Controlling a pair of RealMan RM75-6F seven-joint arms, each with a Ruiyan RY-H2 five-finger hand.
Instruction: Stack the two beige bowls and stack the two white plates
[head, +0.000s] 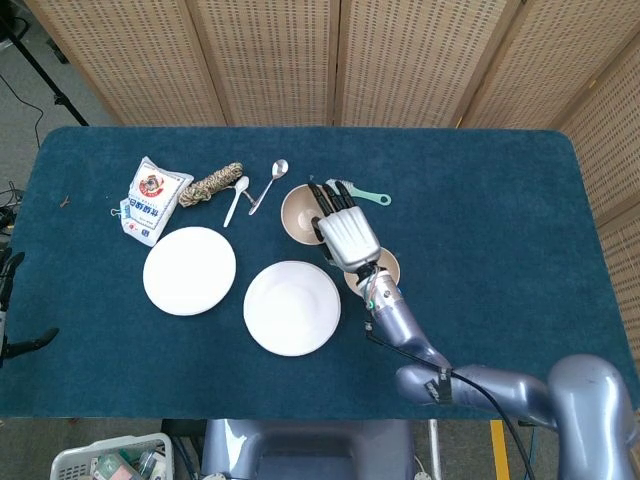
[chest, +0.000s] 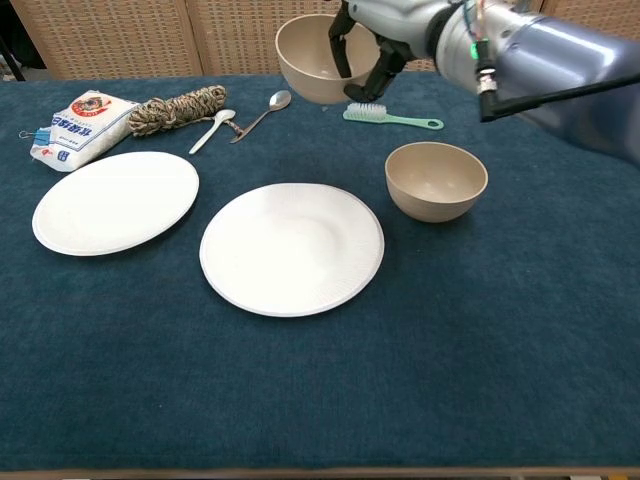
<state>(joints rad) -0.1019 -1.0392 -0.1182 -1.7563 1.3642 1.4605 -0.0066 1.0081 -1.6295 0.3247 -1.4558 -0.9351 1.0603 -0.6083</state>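
Here the right robot hand (chest: 372, 30) grips one beige bowl (chest: 315, 55) aloft, fingers hooked over its rim.

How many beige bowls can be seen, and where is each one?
2. One beige bowl is lifted above the table, held at its rim by the right hand. The other bowl stands on the table, right of the nearer white plate. No hidden ones apparent.

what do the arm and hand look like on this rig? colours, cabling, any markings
Mostly the right arm shows: glossy blue-grey rounded shell, a black band near the elbow with lettering too small to read, and a thin black cable running along the forearm. The right hand has a light silver-grey back, dark fingers, and coloured wires at the wrist.
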